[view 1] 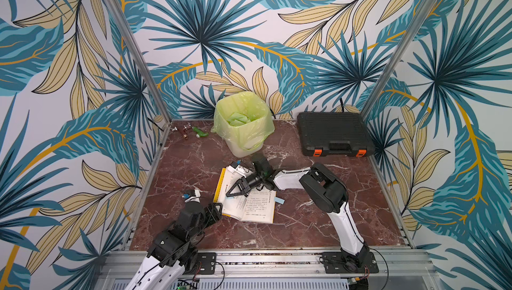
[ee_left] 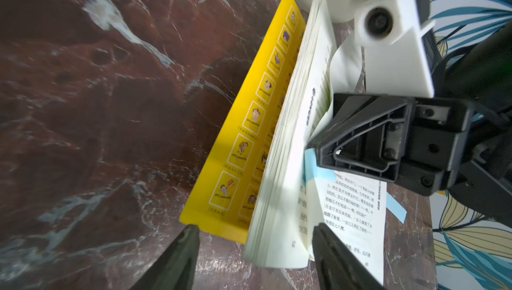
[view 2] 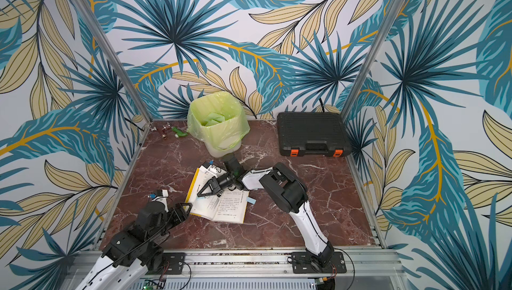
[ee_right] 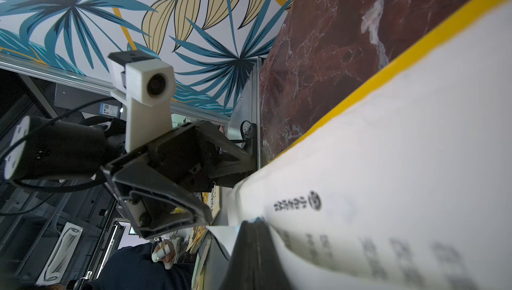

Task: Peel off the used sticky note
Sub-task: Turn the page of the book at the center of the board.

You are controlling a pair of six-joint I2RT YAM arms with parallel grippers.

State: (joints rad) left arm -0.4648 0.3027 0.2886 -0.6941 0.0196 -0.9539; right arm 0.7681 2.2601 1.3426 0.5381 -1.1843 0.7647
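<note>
Slim blue sticky note [view 1: 279, 200], veined marble [view 1: 191, 164]

Near the middle of the far edge of the red marble tabletop [view 1: 304, 219]: a white bin [view 1: 243, 144], upright, lined with a light green bag hanging over the rim, pale green scraps inside. In the far right corner: a black plastic case [view 1: 333, 133], shut, lying flat, two orange latches on its near side. In the far left corner: small metal fittings [view 1: 181, 130], a green piece [view 1: 200, 132] just beside them. Case apart from the bin and fittings.
</note>
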